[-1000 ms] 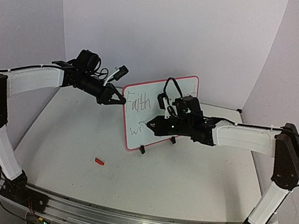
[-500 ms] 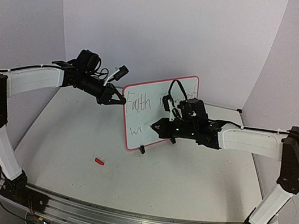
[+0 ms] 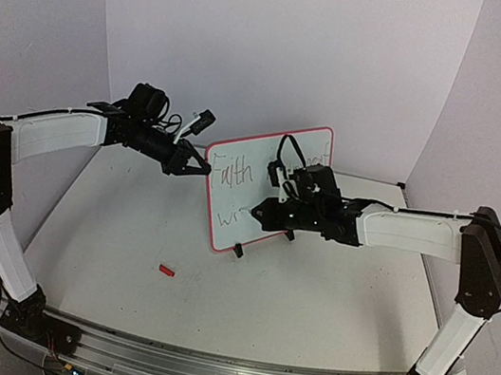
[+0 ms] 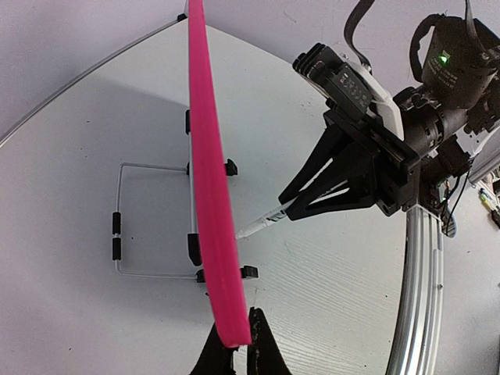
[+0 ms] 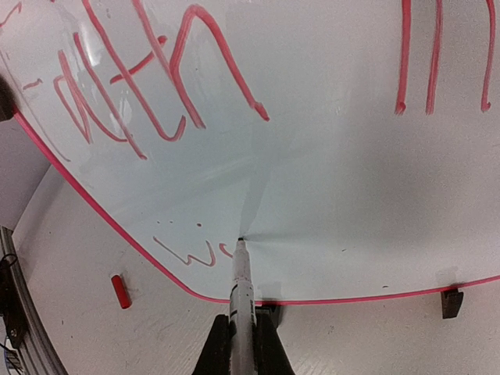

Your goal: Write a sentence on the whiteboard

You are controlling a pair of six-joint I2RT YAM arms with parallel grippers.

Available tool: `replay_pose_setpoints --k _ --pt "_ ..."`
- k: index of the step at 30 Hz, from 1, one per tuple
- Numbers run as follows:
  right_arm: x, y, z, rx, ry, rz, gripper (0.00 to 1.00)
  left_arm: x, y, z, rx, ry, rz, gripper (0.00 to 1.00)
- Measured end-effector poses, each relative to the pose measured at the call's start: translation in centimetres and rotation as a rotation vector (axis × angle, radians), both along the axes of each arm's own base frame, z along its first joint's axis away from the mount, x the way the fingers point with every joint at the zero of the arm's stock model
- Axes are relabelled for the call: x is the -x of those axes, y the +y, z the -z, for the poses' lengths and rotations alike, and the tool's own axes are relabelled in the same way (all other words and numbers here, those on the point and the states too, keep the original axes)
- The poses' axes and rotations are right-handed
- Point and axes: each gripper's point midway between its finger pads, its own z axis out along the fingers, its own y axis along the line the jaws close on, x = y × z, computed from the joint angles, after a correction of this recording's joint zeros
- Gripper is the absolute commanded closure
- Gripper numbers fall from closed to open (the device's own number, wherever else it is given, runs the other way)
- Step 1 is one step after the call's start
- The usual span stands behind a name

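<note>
**Whiteboard on stand, mid-inscription, both arms engaged**

Item 1. The whiteboard (image 3: 233, 233): white face, red-pink rim, rounded corners. It stands on edge on the table (image 3: 129, 225), around the middle of the surface, with its face towards the arm bases. The left wrist camera shows it edge-on as a pink strip (image 4: 207, 195). In the right wrist view the face (image 5: 336, 172) fills most of the frame.

Item 2. Black clip feet (image 3: 238, 252) sit under the lower rim, resting on the table. A thin wire stand (image 4: 117, 226) lies behind the board.

Item 3. The sentence (image 3: 234, 171) is incomplete. The upper line reads "Faith" (image 5: 156, 86), with further strokes to its right. The lower line has only its first letters, roughly "wi". The strokes look dark from above and red up close.

Item 4. The left gripper (image 3: 200, 170) is closed on the board's left edge near the upper corner. Its fingers pinch the pink rim (image 4: 234, 344).

Item 5. The right gripper (image 3: 261, 211) has its jaws narrowed around a thin marker (image 5: 242, 281). The marker's tip touches the white face just right of the lower line's last letter. From the left wrist camera this gripper (image 4: 289, 205) and the marker (image 4: 262, 223) meet the board at an angle.

Item 6. A small red cap (image 3: 166, 271) lies loose on the table, in front of the board and to its left, well apart from both grippers.
</note>
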Motion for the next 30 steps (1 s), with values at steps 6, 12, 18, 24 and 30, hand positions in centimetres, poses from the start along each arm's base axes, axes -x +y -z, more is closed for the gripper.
replay_pose_setpoints --k 6,12,18,24,30 --pt "-0.1 0.0 0.0 0.005 0.001 0.003 1.0 -0.1 0.0 0.0 -0.003 0.0 -0.004 1.0" --pt "-0.1 -0.1 0.1 0.007 0.001 0.007 1.0 -0.1 0.0 0.0 -0.003 0.0 -0.004 1.0" --pt "0.2 -0.5 1.3 0.027 0.02 0.012 1.0 0.0 0.0 0.0 -0.002 -0.001 -0.003 1.0" --pt "0.3 -0.6 2.8 0.055 0.048 0.012 1.0 0.0 0.0 0.0 -0.003 -0.001 -0.002 1.0" --pt "0.4 -0.7 3.5 0.069 0.061 0.011 1.0 0.0 0.0 0.0 -0.003 -0.001 -0.002 1.0"
